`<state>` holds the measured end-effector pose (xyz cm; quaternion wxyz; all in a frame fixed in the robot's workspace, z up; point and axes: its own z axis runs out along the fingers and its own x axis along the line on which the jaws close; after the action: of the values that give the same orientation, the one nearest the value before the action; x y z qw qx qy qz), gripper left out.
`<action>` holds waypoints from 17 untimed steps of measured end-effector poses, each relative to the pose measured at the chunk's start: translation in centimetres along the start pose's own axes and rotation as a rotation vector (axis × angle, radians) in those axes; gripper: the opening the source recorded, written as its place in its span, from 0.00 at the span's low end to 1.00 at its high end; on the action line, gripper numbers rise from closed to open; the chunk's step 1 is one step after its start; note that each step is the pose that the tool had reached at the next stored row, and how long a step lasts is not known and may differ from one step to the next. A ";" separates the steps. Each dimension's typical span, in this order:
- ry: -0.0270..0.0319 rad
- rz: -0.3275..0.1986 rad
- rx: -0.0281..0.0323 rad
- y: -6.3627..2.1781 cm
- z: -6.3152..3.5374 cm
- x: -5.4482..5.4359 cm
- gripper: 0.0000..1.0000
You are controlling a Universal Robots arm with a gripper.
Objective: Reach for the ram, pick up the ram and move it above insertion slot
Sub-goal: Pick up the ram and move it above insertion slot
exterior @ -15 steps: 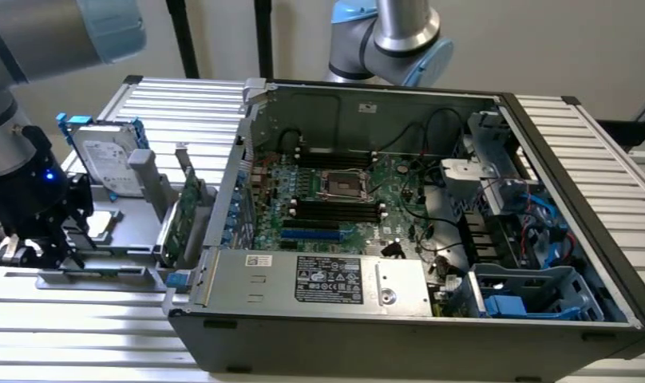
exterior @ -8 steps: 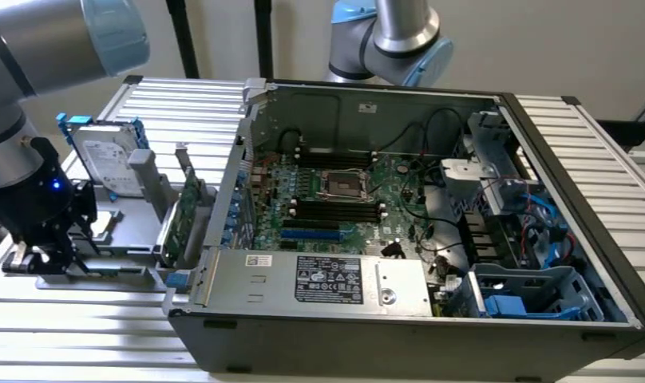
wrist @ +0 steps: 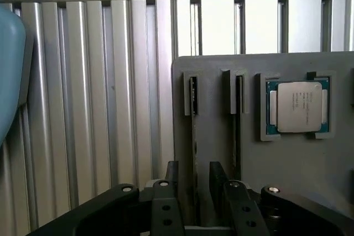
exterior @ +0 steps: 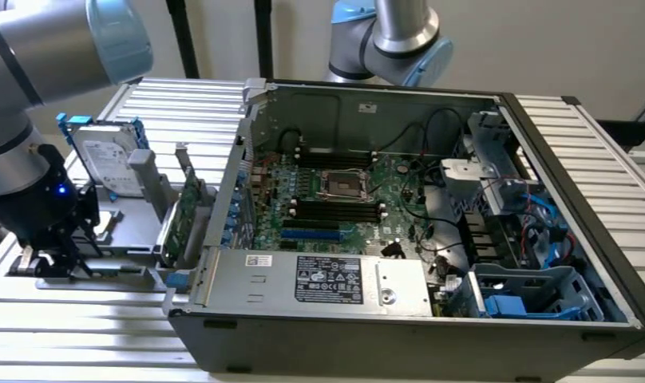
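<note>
With the jaws apart on either side of the ram (wrist: 193, 136), which stands on edge in the holder (wrist: 287, 164) on the worktop (wrist: 110, 109), an off-centre close could skew it or jam it against the neighbouring stick (wrist: 238, 120).

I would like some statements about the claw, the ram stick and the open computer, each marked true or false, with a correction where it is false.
1. The black claw is open. True.
2. The long thin ram stick stands on edge in the grey holder plate, between the claw's fingers. True.
3. The ram stick hangs above the long black memory slots. False: it sits in the holder plate, outside the dark computer case that contains those slots.
4. The claw grips the square silver processor chip. False: the chip lies in its own recess of the holder plate, apart from the claw.
</note>
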<state>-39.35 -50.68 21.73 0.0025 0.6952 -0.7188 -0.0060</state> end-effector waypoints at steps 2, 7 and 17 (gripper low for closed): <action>-0.0003 -0.005 0.0004 -0.01 0.19 -0.1 0.36; 0.0000 -0.018 0.0001 -0.01 0.69 -0.1 0.36; -0.0004 -0.033 0.0001 -0.19 1.17 -0.2 0.36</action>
<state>-39.17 -50.50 20.56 0.0022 0.7069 -0.7073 -0.0062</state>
